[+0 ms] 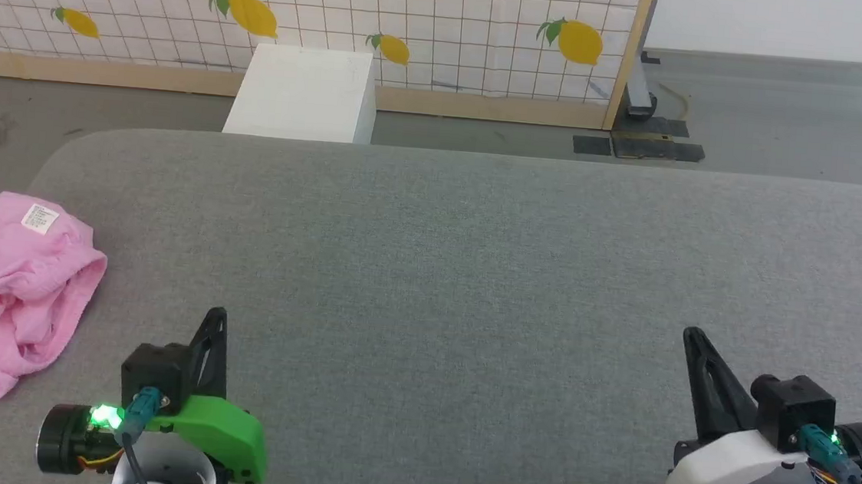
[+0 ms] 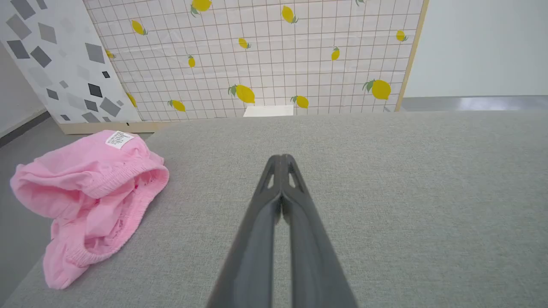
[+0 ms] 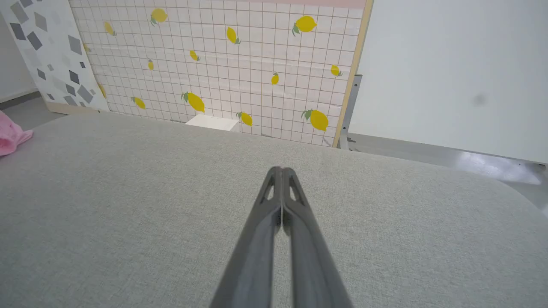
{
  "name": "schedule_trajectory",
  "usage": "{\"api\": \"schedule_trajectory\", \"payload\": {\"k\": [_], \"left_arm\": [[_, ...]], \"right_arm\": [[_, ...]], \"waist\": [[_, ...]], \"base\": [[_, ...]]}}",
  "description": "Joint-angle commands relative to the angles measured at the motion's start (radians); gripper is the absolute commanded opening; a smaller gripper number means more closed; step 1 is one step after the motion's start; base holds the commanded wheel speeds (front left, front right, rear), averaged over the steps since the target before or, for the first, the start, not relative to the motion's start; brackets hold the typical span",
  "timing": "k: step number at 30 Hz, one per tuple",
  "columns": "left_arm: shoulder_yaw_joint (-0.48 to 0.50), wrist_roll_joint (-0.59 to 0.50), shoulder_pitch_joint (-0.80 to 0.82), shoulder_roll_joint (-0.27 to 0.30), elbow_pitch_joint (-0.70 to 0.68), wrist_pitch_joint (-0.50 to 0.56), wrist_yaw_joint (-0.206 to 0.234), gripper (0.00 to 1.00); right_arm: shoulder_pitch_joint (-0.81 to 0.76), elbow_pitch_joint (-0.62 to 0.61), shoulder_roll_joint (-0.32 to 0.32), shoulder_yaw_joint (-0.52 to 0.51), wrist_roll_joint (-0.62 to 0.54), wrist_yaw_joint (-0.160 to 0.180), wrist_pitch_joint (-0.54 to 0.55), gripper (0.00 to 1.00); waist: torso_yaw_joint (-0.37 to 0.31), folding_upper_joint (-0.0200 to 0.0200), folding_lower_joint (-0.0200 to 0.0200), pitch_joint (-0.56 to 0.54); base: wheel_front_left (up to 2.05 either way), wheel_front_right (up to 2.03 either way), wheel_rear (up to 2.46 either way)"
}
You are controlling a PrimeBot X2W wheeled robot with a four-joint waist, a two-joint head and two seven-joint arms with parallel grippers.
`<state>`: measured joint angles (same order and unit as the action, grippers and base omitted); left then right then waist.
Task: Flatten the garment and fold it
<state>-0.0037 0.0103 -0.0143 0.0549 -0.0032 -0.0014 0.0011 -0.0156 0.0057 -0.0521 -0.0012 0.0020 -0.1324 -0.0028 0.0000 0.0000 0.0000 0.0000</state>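
Note:
The garment [image 1: 12, 286] is a crumpled heap of light pink shorts at the left edge of the grey padded table [image 1: 474, 276], partly hanging over the side. A small white label faces up at its far end. In the left wrist view the garment [image 2: 90, 196] lies left of my fingers, its gathered waistband gaping open. A pink corner of the garment [image 3: 10, 137] peeks in at the left edge of the right wrist view. My left gripper [image 1: 217, 316] is shut and empty, to the right of the shorts. Far to the right, my right gripper [image 1: 693, 336] is shut and empty too.
A white box [image 1: 300, 93] stands on the floor beyond the table's far edge. Behind it runs a lemon-print screen [image 1: 433, 19] with a wooden frame. Grey floor [image 1: 794, 124] lies around the table, with the table's rounded corners at far left and right.

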Motion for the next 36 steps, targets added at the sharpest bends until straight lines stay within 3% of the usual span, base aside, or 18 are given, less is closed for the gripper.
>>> {"api": "schedule_trajectory", "payload": {"k": [1, 36], "left_arm": [[0.004, -0.010, 0.014, -0.005, 0.003, 0.001, -0.001, 0.00], [0.004, -0.010, 0.014, -0.005, 0.003, 0.001, -0.001, 0.00]], "right_arm": [[0.016, -0.006, 0.002, 0.001, -0.002, 0.002, 0.003, 0.00], [0.016, -0.006, 0.002, 0.001, -0.002, 0.002, 0.003, 0.00]], "waist": [[0.000, 0.0000, 0.0000, 0.000], [0.000, 0.0000, 0.0000, 0.000]], "base": [[0.00, 0.00, 0.00], [0.00, 0.00, 0.00]]}}
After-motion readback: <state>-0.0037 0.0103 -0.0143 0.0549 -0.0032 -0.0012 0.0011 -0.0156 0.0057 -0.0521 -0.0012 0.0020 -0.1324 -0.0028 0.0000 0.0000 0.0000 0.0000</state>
